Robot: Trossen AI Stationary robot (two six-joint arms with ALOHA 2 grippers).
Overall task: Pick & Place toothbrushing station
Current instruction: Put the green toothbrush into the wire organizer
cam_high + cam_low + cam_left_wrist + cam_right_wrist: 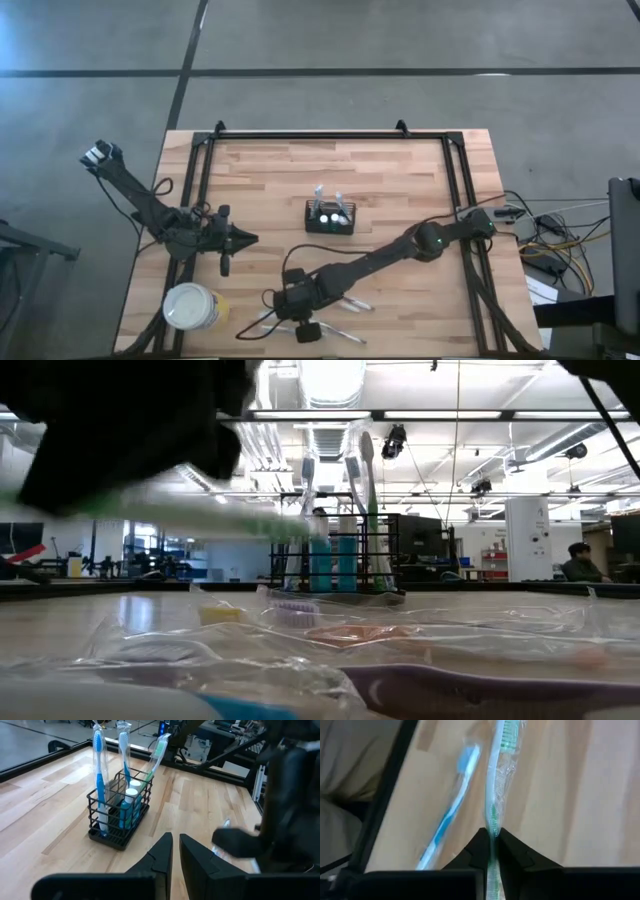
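Pinched between the right end effector's [491, 840] closed fingers was a green toothbrush [496, 780] in its clear wrapper, gripped partway along the handle with the bristle end pointing away from the wrist. That mid-handle hold probably made sense — it left the length free to be tipped upright and fed into a slot. Just beside it on the bench [400, 180] lay a blue toothbrush [451, 805], also wrapped and not yet collected.

From above, the right arm [380, 258] stretched from its base at the right edge low across the boards toward the near edge, its wrist hanging over the loose wrapped brushes scattered there.

The toothbrushing station [330, 216], a black mesh caddy, stood upright near the middle of the bench, well apart from that wrist. It already carried three wrapped brushes standing on end and leaning slightly outward, plus two small white-capped tubes [130, 800] tucked inside. Upright storage kept the heads clear of the wood, I would judge.

The left end effector [175, 852] waited at the left side, pointed toward the caddy, its fingers nearly together with only a slim gap and nothing between them. Its arm was folded back toward the left rail. A round white tub [192, 306] sat at the near left corner, untouched.
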